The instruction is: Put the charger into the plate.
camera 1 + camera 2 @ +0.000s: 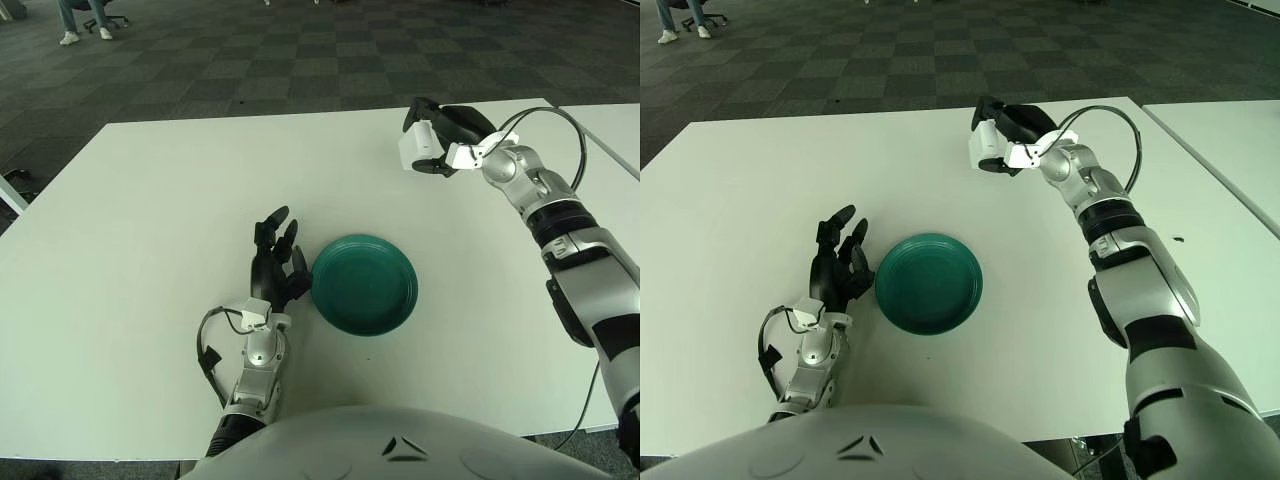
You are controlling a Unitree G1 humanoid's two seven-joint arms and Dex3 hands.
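White worktop (120, 250): my right hand (440, 140) grips the charger (413, 148), plate (364, 283) nearer me, leftward; left hand (275, 265) relaxed beside it.

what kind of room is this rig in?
Probably an office or lab: dark checkered carpet tiles, plain white table, and a seated person's legs by a wheeled chair at far left.
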